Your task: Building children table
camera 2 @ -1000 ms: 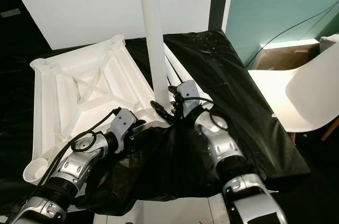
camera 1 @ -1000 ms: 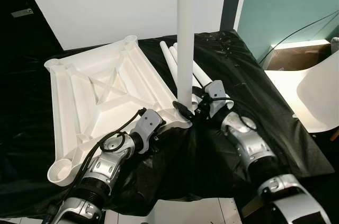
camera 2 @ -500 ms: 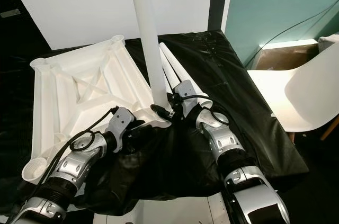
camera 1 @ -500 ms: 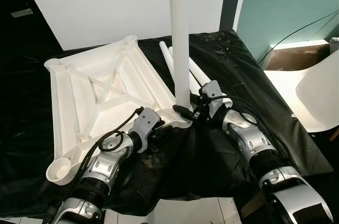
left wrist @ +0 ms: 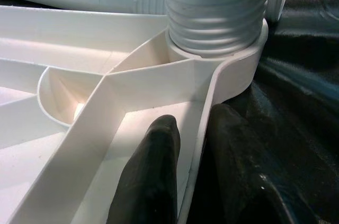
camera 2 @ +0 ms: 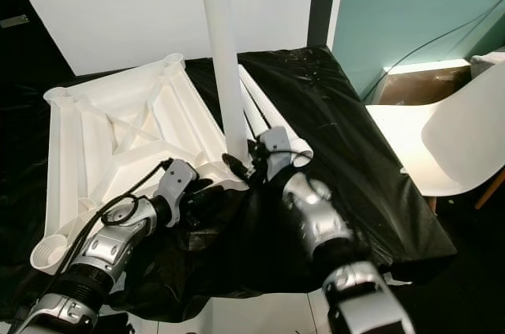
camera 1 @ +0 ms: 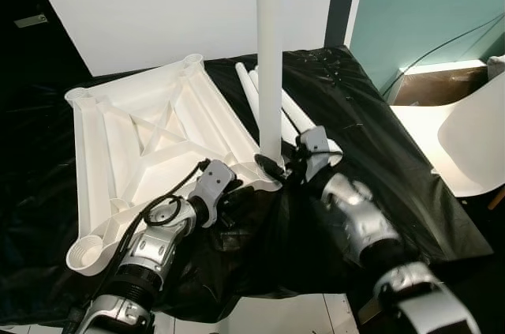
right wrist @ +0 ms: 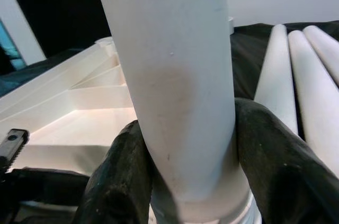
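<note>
Here the leg (camera 1: 270, 50) stands upright in the corner socket of the upturned tabletop (camera 1: 150, 136), on black sheet (camera 1: 379, 152). Right claw (right wrist: 183, 176) clamps its base. Left claw (left wrist: 193, 181) pinches the tabletop's rim beside it. Spare legs (camera 2: 264, 113) lie just behind.

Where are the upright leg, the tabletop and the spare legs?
upright leg (camera 1: 270, 58), left eye view, middle of its shaft
tabletop (camera 1: 142, 133), left eye view, ribbed underside
spare legs (camera 2: 264, 109), right eye view, on the black sheet
</note>
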You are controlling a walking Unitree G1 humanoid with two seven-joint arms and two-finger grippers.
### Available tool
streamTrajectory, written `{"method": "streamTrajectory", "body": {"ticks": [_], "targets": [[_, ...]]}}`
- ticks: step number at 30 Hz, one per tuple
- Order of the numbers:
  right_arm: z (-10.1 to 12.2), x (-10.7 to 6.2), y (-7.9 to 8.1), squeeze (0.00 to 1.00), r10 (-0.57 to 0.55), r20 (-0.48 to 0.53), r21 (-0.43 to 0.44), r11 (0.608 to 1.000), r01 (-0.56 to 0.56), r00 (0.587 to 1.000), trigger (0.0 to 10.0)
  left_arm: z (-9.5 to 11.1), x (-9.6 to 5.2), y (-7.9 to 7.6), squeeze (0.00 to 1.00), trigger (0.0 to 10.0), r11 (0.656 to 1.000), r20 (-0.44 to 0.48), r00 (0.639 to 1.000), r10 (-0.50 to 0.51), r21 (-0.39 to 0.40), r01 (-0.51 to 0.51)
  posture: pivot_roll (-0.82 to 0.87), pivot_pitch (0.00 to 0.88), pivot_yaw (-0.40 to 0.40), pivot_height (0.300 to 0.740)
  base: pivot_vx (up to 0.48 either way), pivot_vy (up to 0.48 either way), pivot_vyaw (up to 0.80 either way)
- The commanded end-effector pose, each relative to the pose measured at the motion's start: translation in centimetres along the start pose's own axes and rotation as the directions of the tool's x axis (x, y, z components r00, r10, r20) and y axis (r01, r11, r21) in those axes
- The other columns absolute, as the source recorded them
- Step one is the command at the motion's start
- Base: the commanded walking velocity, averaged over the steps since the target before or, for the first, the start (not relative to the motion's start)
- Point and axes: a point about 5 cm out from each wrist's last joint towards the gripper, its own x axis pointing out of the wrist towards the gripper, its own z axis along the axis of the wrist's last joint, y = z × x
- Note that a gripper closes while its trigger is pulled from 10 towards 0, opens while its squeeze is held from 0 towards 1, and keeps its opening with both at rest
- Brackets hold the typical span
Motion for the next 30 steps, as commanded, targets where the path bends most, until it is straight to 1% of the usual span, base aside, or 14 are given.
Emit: {"method": "streamTrajectory", "body": {"ticks": [1,4,10,11,12,13,15,17,18,19,20,24,26,30], "targets": [[-0.9,-0.5,-0.4,0.0,-0.107,-0.034,0.033,0.994,0.108,0.994,0.0,-1.9,0.1,-1.2,0.0,10.0,0.997,-0.088,0.993,-0.077,-0.017,0.076,-0.04,0.0,0.061,0.74,0.0,0.0,0.0],[-0.8,-0.3,0.4,0.0,-0.158,-0.015,0.041,0.986,0.159,0.987,0.0,-1.9,0.0,-1.2,0.0,10.0,0.997,-0.09,0.993,-0.076,-0.018,0.075,-0.03,0.0,0.062,0.74,0.0,0.0,0.0],[-0.5,0.0,0.6,0.0,-0.219,0.0,0.031,0.975,0.219,0.976,0.0,-1.9,-0.1,-1.2,0.0,10.0,0.997,-0.091,0.993,-0.074,-0.018,0.073,-0.03,0.0,0.06,0.74,0.0,0.0,0.0],[-0.5,0.0,0.5,0.0,-0.237,-0.003,0.022,0.971,0.237,0.971,10.0,-1.9,-0.1,-1.2,0.0,10.0,0.997,-0.091,0.993,-0.074,-0.018,0.072,-0.03,0.0,0.06,0.74,0.0,0.0,0.0],[-0.4,0.0,0.4,0.76,-0.232,0.0,0.004,0.973,0.232,0.973,10.0,-1.9,0.0,-1.3,0.0,10.0,0.997,-0.091,0.993,-0.074,-0.018,0.072,-0.04,0.0,0.059,0.74,0.0,0.0,0.0],[-0.2,0.1,0.3,1.0,-0.198,0.002,0.008,0.98,0.198,0.98,10.0,-1.9,0.0,-1.3,0.0,10.0,0.997,-0.091,0.993,-0.074,-0.018,0.073,-0.04,0.0,0.059,0.74,0.0,0.0,0.0],[-0.2,0.1,0.3,1.0,-0.198,0.002,0.008,0.98,0.198,0.98,10.0,-1.9,0.0,-1.3,0.0,10.0,0.997,-0.091,0.993,-0.074,-0.018,0.073,-0.04,0.0,0.059,0.74,0.0,0.0,0.0],[0.0,0.1,0.4,1.0,-0.137,0.004,0.013,0.99,0.137,0.991,10.0,-1.9,0.1,-1.3,0.0,10.0,0.997,-0.09,0.993,-0.075,-0.018,0.074,-0.04,0.0,0.058,0.74,0.0,0.0,0.0],[0.2,0.1,0.3,0.51,-0.066,0.01,-0.001,0.998,0.066,0.998,10.0,-1.9,0.2,-1.3,0.0,10.0,0.997,-0.089,0.993,-0.076,-0.018,0.075,-0.04,0.0,0.056,0.74,0.0,0.0,0.0],[0.2,0.1,0.3,0.51,-0.066,0.01,-0.001,0.998,0.066,0.998,10.0,-1.9,0.2,-1.3,0.0,10.0,0.997,-0.089,0.993,-0.076,-0.018,0.075,-0.04,0.0,0.056,0.74,0.0,0.0,0.0],[0.4,0.0,0.1,0.0,-0.025,0.012,-0.01,1.0,0.025,1.0,10.0,-1.9,0.2,-1.3,0.0,10.0,0.997,-0.089,0.993,-0.077,-0.018,0.076,-0.05,0.0,0.056,0.74,0.0,0.0,0.0],[0.7,0.0,-0.2,0.0,0.045,0.009,-0.024,0.999,-0.045,0.999,10.0,-1.9,0.3,-1.4,0.0,10.0,0.997,-0.088,0.993,-0.078,-0.018,0.077,-0.05,0.0,0.055,0.74,0.0,0.0,0.0],[1.1,-0.1,-0.9,0.0,0.155,-0.01,-0.07,0.985,-0.155,0.988,10.0,-1.9,0.4,-1.5,0.0,10.0,0.997,-0.088,0.993,-0.08,-0.018,0.079,-0.05,0.0,0.054,0.74,0.0,0.0,0.0],[1.5,0.0,-1.5,0.0,0.192,-0.02,-0.101,0.976,-0.193,0.981,10.0,-1.9,0.4,-1.4,0.0,10.0,0.997,-0.088,0.993,-0.079,-0.018,0.078,-0.05,0.0,0.054,0.74,0.0,0.0,0.0]]}}
